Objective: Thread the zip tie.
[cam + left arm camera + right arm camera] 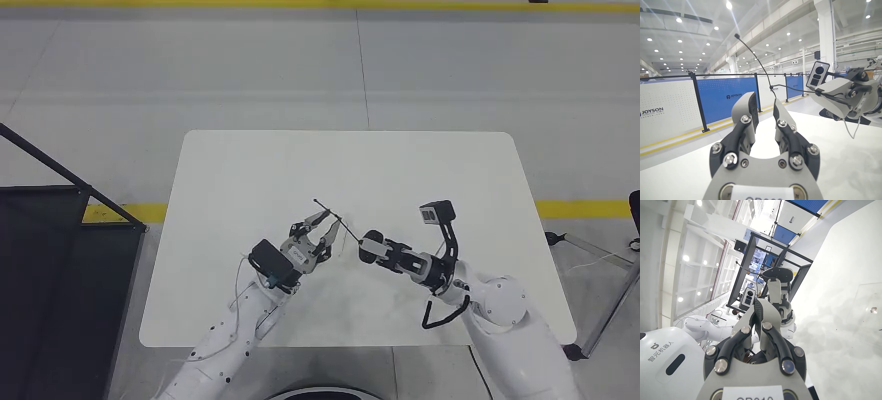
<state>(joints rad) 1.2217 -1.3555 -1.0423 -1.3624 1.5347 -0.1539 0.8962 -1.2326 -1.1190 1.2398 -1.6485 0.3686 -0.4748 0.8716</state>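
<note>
Fig.: two-arm rig over white desk (250,170), top view w/ both wrist views.

(a) Left claw (318,235) (763,98): raised above desk centre, jaws partly open, nothing clamped.

(b) Right claw (362,244) (757,303) (816,92): just beside (a), tips facing it, jaws pressed together on one strand of the zip tie.

(c) Zip tie (328,210) (761,65): black, thin, held in the air between the claws, off the desk. From a small junction approx. midway, one strand runs sideways into (b). A longer curved strand rises away from (a) to a small blocky end. Its lower end reaches the tip of one jaw of (a); contact there cannot be judged.
</note>
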